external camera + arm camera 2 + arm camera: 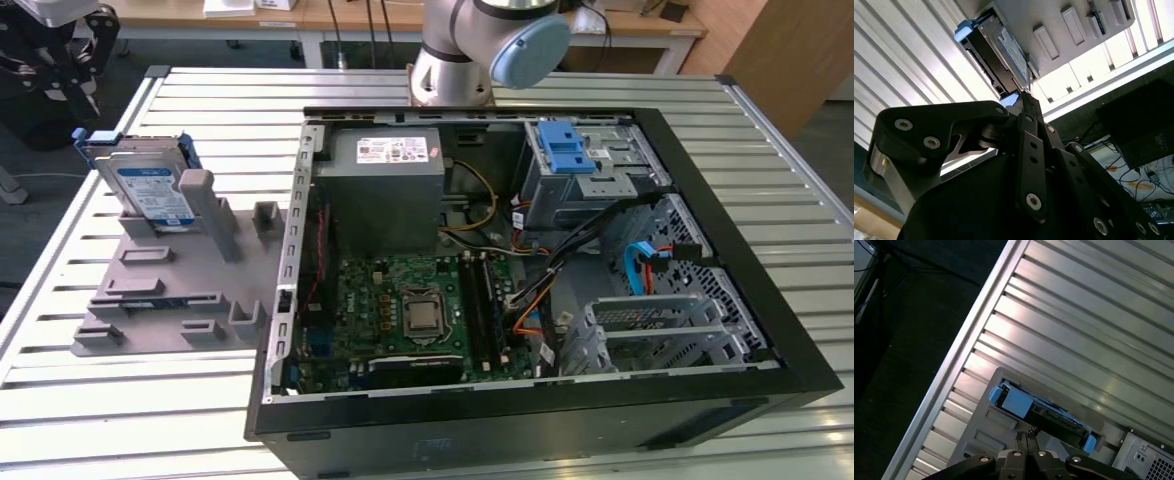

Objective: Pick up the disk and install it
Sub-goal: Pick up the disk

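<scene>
The disk (pixel 147 185), silver-grey with a blue-and-white label and blue rails, stands on edge in a grey holder (pixel 160 290) on the slatted table, at the exterior view's left. My black gripper (pixel 67 75) hangs above and behind it, apart from it. In the first wrist view the disk's blue-railed upper edge (pixel 1046 412) lies just beyond my gripper (pixel 1026 432), whose fingertips are pressed together with nothing between them. In the second wrist view my gripper (pixel 1024 97) points toward the disk (pixel 1004 47).
An open black computer case (pixel 534 435) lies to the exterior view's right of the holder, showing a motherboard (pixel 414 310), a grey power supply (pixel 387 190) and a drive cage with a blue latch (pixel 567 150). The arm's base (pixel 461 60) stands behind the case. The table's edge (pixel 954 365) is close to the holder.
</scene>
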You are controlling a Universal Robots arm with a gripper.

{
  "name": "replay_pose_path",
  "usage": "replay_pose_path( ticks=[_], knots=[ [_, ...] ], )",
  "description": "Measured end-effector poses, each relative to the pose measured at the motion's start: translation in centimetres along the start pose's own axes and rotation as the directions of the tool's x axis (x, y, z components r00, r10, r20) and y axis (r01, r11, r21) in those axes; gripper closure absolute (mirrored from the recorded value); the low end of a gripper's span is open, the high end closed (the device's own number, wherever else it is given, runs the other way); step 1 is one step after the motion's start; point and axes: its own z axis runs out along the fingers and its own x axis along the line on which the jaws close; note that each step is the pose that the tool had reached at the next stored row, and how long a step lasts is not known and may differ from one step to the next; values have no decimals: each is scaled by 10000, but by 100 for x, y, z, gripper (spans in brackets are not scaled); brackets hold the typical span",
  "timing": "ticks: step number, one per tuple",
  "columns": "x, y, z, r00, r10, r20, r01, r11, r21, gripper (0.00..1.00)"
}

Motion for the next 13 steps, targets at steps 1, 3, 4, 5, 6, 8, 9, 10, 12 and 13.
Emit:
replay_pose_path(
  ticks=[1, 3, 4, 5, 6, 8, 9, 10, 12, 13],
  knots=[
    [0, 0, 0, 10000, -65, -3, 65, 10000, -1, 89],
    [0, 0, 0, 9998, -185, -9, 185, 9998, -2, 89],
    [0, 0, 0, 9997, -246, -11, 246, 9997, -3, 89],
    [0, 0, 0, 9996, -299, -13, 299, 9996, -3, 89],
    [0, 0, 0, 9994, -348, -15, 348, 9994, -4, 89],
    [0, 0, 0, 9990, -438, -20, 438, 9990, -4, 89],
    [0, 0, 0, 9988, -483, -21, 483, 9988, -5, 89],
    [0, 0, 0, 9986, -528, -23, 528, 9986, -6, 89],
    [0, 0, 0, 9981, -618, -27, 618, 9981, -6, 89],
    [0, 0, 0, 9978, -662, -29, 662, 9978, -7, 89]
  ],
)
